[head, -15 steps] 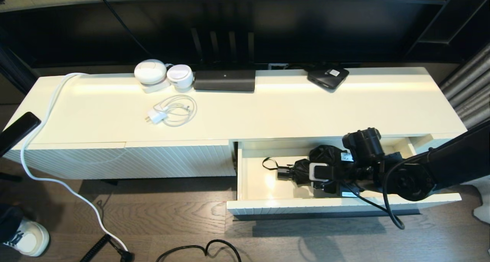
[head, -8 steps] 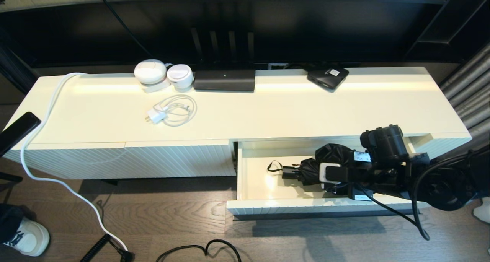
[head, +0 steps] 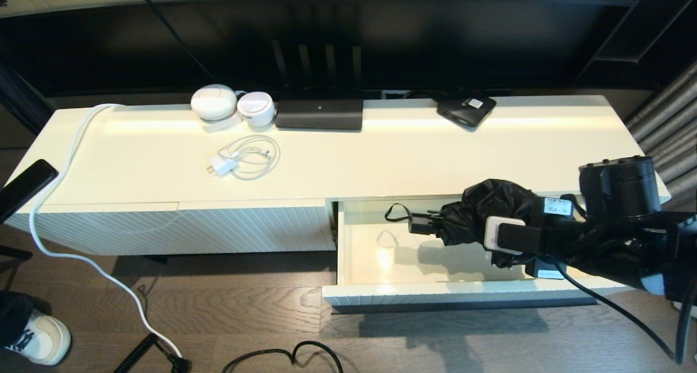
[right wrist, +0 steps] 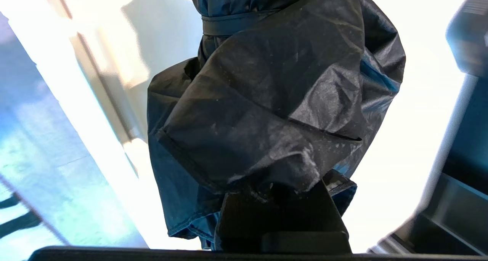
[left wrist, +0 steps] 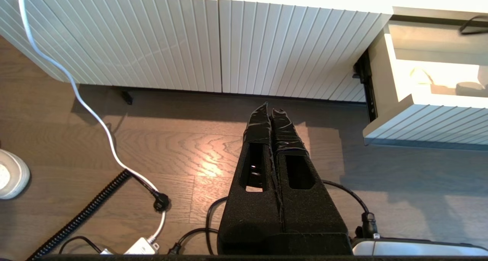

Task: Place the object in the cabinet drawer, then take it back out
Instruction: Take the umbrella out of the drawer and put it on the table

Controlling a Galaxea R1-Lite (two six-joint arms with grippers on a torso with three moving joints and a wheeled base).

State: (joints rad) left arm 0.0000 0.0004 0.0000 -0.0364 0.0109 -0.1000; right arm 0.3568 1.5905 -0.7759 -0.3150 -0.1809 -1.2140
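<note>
Right end effector [head: 493, 237] clamped on bunchy fabric of compact black folding umbrella [head: 479, 215], held above open cream ribbed-front drawer [head: 435, 294], long axis level, handle pointing toward robot's left; left end effector [left wrist: 275, 116] parked, fingers together.

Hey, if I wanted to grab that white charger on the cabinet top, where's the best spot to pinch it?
Grip the charger by its blocky white plug body, coming straight down from above. It lies flat with the coiled cable looped beside it; the rigid body gives firm flat sides, the loose cable would slip.
</note>
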